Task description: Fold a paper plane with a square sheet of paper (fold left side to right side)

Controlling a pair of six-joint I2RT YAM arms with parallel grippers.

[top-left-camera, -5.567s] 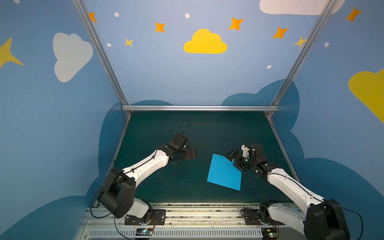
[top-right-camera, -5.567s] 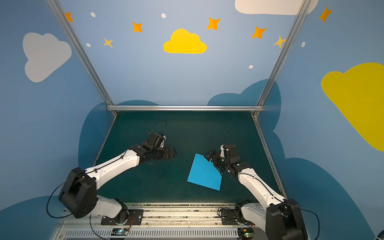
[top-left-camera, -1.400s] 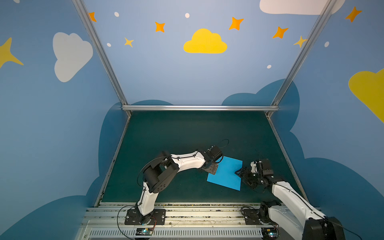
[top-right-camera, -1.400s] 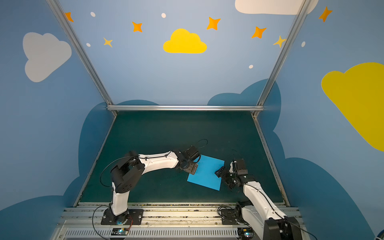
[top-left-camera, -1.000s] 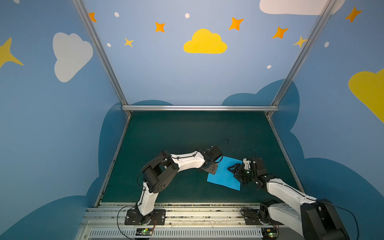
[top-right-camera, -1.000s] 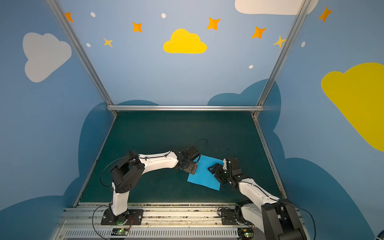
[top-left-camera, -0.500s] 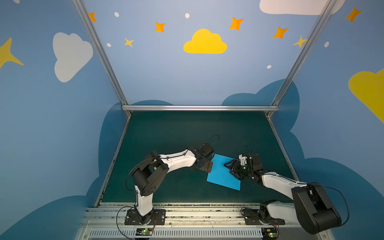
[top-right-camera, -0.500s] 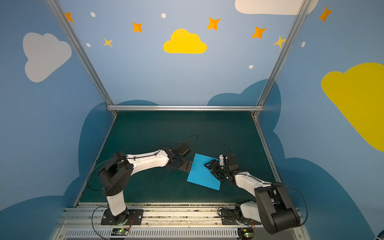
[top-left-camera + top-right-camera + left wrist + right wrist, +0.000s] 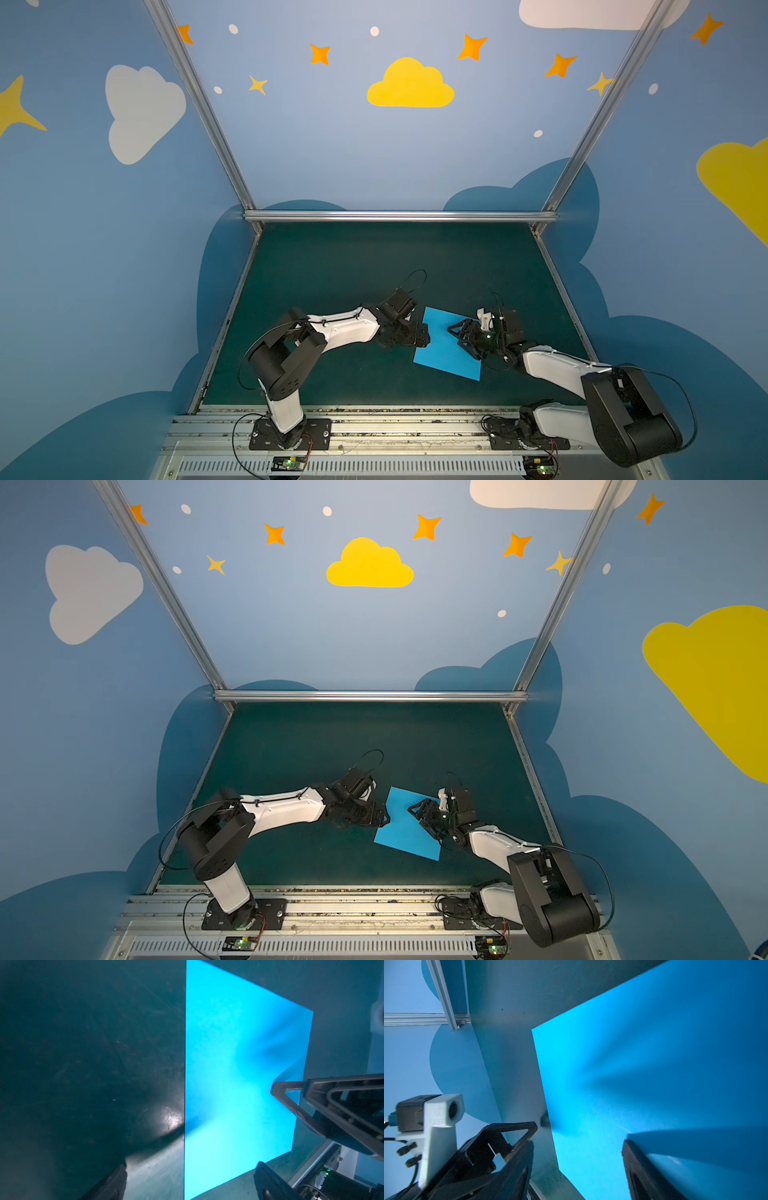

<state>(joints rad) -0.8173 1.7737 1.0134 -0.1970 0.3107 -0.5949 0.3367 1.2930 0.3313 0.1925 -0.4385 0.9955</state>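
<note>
The square sheet of paper (image 9: 441, 348) (image 9: 405, 825) is bright sky blue and lies flat on the green mat, near the front middle. My left gripper (image 9: 419, 333) (image 9: 384, 812) stands open at the sheet's left edge. In the left wrist view its jaws (image 9: 191, 1181) straddle that edge of the sheet (image 9: 239, 1084), with nothing gripped. My right gripper (image 9: 457, 337) (image 9: 417, 817) is open low over the sheet's right part. Its jaws (image 9: 579, 1169) stand wide over the blue sheet (image 9: 654, 1084). Whether its fingertips press the paper I cannot tell. No paper plane is in view.
The dark green mat (image 9: 374, 270) runs back to an aluminium rail (image 9: 399, 216) under the blue walls. Both arm bases sit on the front rail (image 9: 395, 432). The left arm's wrist camera (image 9: 436, 1113) is close beside the right gripper.
My left gripper has drawn back from over the sheet to its left edge. My right gripper has moved a little further left over the sheet, and its arm has swung low. The sheet has stayed put.
</note>
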